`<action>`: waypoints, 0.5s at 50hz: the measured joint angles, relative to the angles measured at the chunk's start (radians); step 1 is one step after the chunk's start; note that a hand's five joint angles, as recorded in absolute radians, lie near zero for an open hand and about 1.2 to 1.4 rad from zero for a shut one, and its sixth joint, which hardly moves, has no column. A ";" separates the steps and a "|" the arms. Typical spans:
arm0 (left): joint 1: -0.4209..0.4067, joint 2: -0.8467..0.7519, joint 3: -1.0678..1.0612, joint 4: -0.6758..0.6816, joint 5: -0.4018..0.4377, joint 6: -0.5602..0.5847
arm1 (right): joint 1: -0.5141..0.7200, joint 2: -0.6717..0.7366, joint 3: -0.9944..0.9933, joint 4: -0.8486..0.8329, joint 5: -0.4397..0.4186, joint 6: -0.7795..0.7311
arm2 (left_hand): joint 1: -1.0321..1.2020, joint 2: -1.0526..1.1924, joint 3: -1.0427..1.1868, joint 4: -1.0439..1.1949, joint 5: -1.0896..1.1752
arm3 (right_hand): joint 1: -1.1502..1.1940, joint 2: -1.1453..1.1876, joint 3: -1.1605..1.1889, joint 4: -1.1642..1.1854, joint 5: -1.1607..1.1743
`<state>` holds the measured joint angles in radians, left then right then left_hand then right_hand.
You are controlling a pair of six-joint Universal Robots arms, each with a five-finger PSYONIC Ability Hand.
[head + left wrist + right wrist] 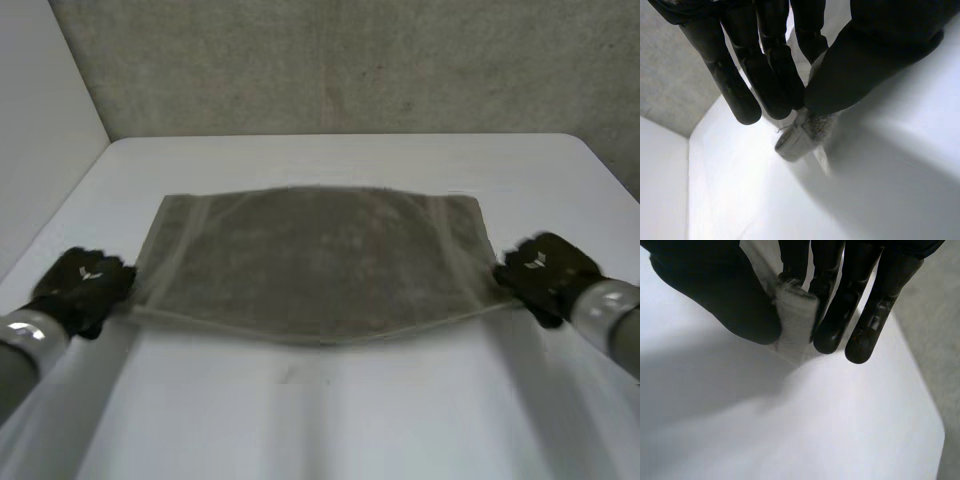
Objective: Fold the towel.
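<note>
Grey-brown terry towel is spread across the middle of the frame on the smooth white table, a wide rectangle whose near edge bows toward the camera. At mid-left, the left hand pinches the near left corner between fingers and thumb. At mid-right, the right hand clamps the near right corner likewise, nubby pile bunched in its grip.
</note>
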<state>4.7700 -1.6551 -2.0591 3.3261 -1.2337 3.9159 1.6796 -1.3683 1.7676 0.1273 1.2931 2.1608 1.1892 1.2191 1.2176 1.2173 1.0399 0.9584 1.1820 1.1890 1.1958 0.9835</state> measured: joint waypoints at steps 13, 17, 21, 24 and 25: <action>0.103 0.291 0.032 -0.408 0.243 0.097 | -0.109 -0.270 -0.001 0.347 0.014 -0.146 | 0.005 0.000 0.000 0.000 0.000 | 0.000 0.000 0.000 0.000 0.000; 0.062 0.139 0.102 -0.299 0.231 0.084 | -0.079 -0.149 -0.059 0.247 0.029 -0.056 | 0.005 0.000 0.000 0.000 0.000 | 0.000 0.000 0.000 0.000 0.000; -0.015 -0.065 0.215 -0.203 0.160 0.071 | -0.021 0.013 -0.141 0.163 0.086 0.013 | 0.005 0.000 0.000 0.000 0.000 | 0.000 0.000 0.000 0.000 0.000; -0.075 -0.215 0.327 -0.166 0.080 0.062 | 0.029 0.134 -0.216 0.111 0.153 0.040 | 0.005 0.000 0.000 0.000 0.000 | 0.000 0.000 0.000 0.000 0.000; -0.091 -0.260 0.368 -0.158 0.056 0.057 | 0.043 0.173 -0.243 0.092 0.175 0.046 | 0.005 0.000 0.000 0.000 0.000 | 0.000 0.000 0.000 0.000 0.000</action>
<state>4.6790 -1.9153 -1.6915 3.1679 -1.1773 3.9733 1.7230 -1.1955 1.5248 0.2197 1.4685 2.2063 1.1939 1.2190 1.2176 1.2173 1.0399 0.9584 1.1820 1.1890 1.1959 0.9834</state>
